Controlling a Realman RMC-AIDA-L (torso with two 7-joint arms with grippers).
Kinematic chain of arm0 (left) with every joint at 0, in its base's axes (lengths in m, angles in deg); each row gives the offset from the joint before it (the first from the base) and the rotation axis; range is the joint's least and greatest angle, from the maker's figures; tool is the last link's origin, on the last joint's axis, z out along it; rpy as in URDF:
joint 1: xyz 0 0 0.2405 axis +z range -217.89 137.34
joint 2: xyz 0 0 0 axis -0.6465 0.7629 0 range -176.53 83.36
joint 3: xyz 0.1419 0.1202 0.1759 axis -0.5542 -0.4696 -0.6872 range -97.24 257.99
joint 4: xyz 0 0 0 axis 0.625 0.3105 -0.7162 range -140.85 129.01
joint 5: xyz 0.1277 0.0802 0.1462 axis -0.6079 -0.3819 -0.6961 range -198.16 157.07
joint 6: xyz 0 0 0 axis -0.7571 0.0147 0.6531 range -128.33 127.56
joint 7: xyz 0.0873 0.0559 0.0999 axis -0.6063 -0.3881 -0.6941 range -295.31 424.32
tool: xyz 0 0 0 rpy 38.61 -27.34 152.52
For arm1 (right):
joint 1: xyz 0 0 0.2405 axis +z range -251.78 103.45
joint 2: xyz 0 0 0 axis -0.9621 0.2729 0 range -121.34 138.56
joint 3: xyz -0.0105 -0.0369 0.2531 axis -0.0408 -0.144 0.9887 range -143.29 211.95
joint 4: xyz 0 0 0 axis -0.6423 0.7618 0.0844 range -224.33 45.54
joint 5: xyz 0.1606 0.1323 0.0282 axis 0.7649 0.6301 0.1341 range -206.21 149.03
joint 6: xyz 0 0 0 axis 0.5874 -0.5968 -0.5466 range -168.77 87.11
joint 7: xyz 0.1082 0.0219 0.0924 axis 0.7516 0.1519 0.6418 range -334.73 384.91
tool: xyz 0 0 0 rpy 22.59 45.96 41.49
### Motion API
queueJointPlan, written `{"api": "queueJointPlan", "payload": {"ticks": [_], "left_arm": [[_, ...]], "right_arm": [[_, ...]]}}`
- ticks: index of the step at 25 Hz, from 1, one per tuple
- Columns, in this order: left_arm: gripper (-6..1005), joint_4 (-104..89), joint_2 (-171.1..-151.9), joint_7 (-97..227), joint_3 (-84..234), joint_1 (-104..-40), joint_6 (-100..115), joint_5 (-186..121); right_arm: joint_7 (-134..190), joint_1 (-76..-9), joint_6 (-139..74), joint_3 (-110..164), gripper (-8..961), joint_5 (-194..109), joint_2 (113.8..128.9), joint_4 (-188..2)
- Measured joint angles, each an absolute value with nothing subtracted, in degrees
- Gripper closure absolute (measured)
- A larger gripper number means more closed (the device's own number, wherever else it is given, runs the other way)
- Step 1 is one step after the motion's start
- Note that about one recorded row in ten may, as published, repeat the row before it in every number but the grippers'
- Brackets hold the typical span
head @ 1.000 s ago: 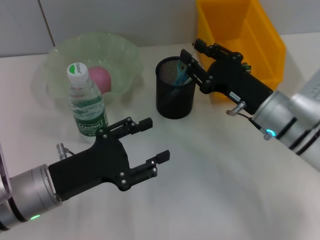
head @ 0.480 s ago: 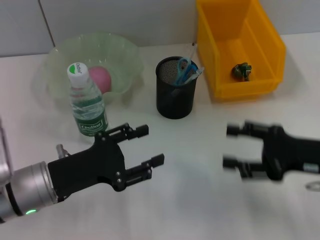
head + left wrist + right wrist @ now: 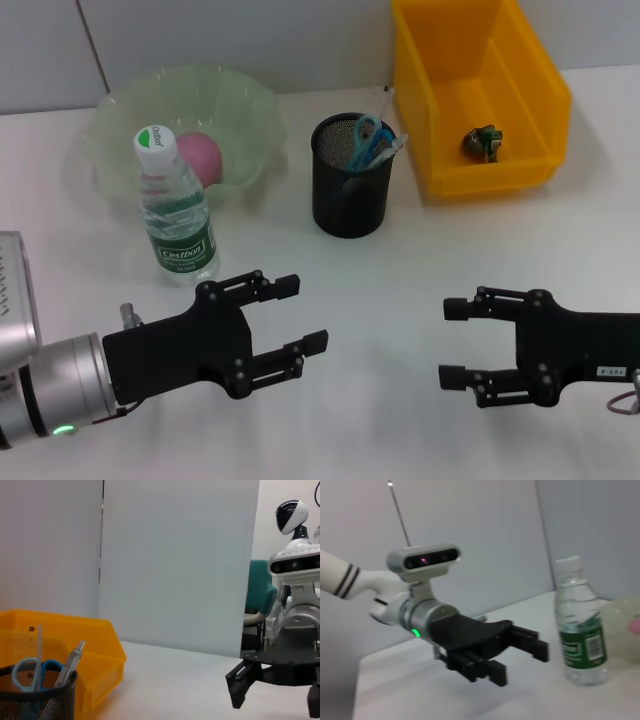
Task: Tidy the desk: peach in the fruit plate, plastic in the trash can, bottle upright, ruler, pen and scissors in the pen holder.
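Head view, peach (image 3: 200,157): lies in the fruit plate (image 3: 120,110), a pale green bowl at the far left of the desk, so that item looks settled.
Head view, bottle (image 3: 176,215): stands upright, cap up, just in front of the plate.
Head view, pen holder (image 3: 350,200): black mesh cup at mid-desk; the scissors (image 3: 368,138) stand in it by their blue handles, with a pen and a clear ruler leaning beside them.
Head view, trash can (image 3: 480,95): yellow bin at the far right, a crumpled bit of plastic (image 3: 485,141) on its floor.
Head view, left gripper (image 3: 292,315): hovers low over the near desk, fingers spread, holding nothing.
Head view, right gripper (image 3: 453,344): opposite it on the near right, fingers parted and empty; every item seems placed, so both arms look idle.
Left wrist view, holder (image 3: 36,695): scissors, pen and ruler stick up above its rim, the bin (image 3: 95,645) behind; the right gripper (image 3: 240,692) shows farther off, fingers apart.
Right wrist view, left gripper (image 3: 520,657): released and empty above the desk, near the upright bottle (image 3: 580,642) but apart from it.
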State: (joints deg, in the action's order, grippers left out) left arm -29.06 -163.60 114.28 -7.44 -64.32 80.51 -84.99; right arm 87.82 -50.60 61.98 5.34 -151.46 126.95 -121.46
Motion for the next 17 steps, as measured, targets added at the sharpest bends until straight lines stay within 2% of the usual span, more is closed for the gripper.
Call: {"api": "queueJointPlan", "payload": {"ticks": [17], "left_arm": [[322, -29.1, -163.33, 115.7, -7.6, -64.6, 80.6, -87.1]], "right_arm": [[86.8, -50.7, 60.6, 5.4, 122, -151.4, 127.41, -121.7]]}}
